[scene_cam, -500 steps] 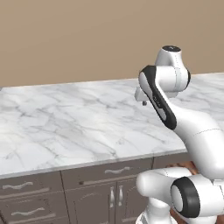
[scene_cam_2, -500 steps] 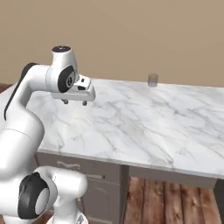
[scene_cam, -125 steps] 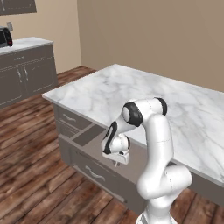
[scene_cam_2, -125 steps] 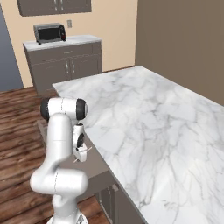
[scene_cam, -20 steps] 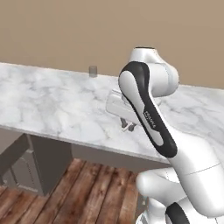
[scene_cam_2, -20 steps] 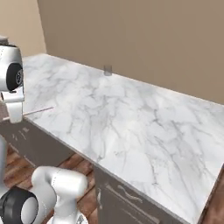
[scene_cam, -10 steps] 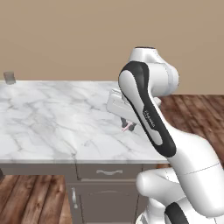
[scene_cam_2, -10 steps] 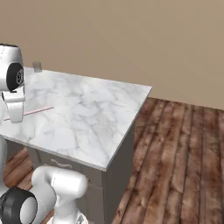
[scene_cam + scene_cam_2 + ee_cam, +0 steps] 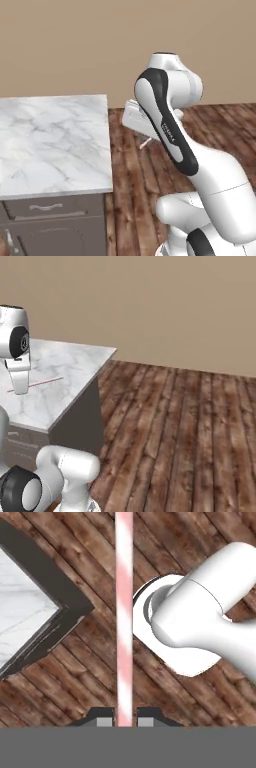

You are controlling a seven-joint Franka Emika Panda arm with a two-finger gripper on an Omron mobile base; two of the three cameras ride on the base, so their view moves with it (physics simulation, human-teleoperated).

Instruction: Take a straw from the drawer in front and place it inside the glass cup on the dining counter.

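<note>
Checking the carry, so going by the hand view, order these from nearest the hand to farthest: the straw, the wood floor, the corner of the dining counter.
1. The straw, clamped in the shut hand, running straight up the view.
2. The dining counter corner, off to the left.
3. The wood floor, below everything.

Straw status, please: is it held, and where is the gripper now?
Gripper shut on straw. Hanging over wood floor, past dining counter corner. Nothing blocking.

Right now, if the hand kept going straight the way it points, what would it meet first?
Most likely the brown wooden plank floor: the hand, shut on the thin pink straw, points down at it, beside the marble-topped dining counter's corner. Depth is unclear.
</note>
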